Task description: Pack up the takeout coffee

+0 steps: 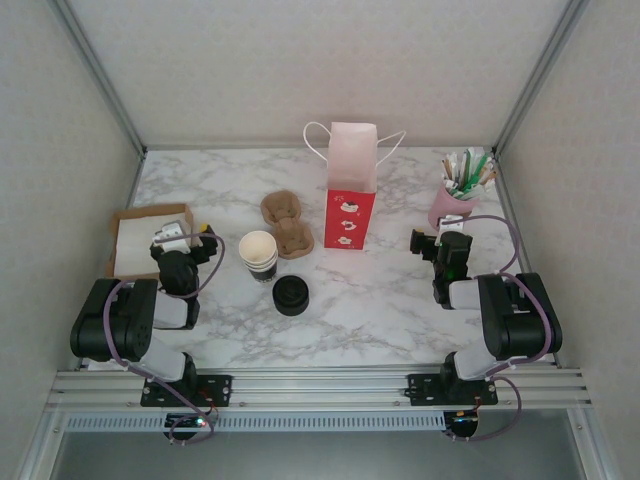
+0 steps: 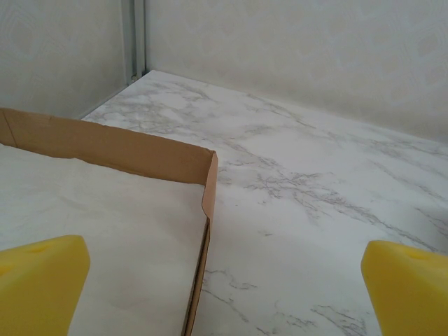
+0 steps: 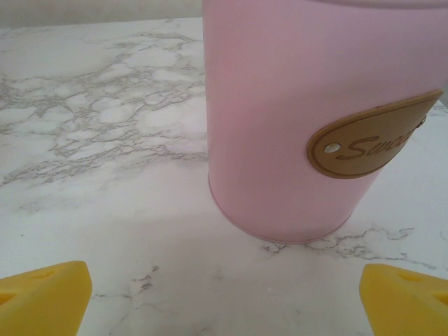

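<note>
the takeout coffee (image 1: 291,296) stands on the counter (image 1: 385,295), to the right of the left tool (image 1: 183,238) and slightly back toward the arm bases, well apart to the left of the right tool (image 1: 428,241). it sits upright: black lid up, long axis vertical. its wall is too dark to read from above.

task status, as judged: not started. the cup is outside the paper bag (image 1: 350,195), which stands ahead, between the two tools. remaining: grasp, lift, place in the bag.

a stack of lidless cups (image 1: 258,250) stands just beside the coffee, pulp carriers (image 1: 286,222) beyond it.

left tool: jaws wide apart, empty, over the cardboard tray (image 1: 150,212) edge. right tool: jaws wide apart, empty, facing the pink can (image 1: 448,208).
</note>
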Controlling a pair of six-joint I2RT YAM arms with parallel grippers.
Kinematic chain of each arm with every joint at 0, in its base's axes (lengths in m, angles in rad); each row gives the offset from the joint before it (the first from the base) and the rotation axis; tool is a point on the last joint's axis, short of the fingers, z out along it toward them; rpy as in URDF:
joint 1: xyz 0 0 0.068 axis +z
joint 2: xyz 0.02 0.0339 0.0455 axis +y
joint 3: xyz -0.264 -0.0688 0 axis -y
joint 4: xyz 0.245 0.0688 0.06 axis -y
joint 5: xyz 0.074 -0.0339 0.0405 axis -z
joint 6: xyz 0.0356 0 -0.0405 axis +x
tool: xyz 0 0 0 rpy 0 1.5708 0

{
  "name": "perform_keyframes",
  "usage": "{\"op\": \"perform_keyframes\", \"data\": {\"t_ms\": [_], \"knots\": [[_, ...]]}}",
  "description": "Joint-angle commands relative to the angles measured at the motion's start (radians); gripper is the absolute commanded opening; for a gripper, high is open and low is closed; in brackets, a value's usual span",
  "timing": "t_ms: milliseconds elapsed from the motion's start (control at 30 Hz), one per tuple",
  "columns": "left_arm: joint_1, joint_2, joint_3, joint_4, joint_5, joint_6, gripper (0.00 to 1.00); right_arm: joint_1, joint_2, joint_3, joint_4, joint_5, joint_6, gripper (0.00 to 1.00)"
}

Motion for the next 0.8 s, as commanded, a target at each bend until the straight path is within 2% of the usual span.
{"op": "perform_keyframes", "data": {"t_ms": [0,333,433,533,633,767], "knots": [[-0.005,0.006,0.014,0.041,0.000,0.016,0.99,-0.007,0.008,0.006,0.020,-0.015,-0.011,0.99],[-0.005,0.007,0.014,0.041,0.000,0.015,0.99,-0.008,0.008,0.005,0.021,-0.015,-0.010,0.99],[-0.008,-0.005,0.024,0.013,0.053,0.039,0.99,-0.007,0.008,0.006,0.020,-0.015,-0.010,0.99],[-0.010,-0.046,0.005,0.019,0.019,0.028,0.99,-0.006,0.007,0.004,0.024,-0.022,-0.014,0.99],[-0.011,-0.117,-0.052,0.059,-0.054,0.006,0.99,-0.001,-0.044,0.043,-0.090,-0.036,-0.028,0.99],[-0.013,-0.242,-0.055,-0.049,-0.093,-0.003,1.00,0.007,-0.154,0.082,-0.211,-0.020,-0.030,0.99]]}}
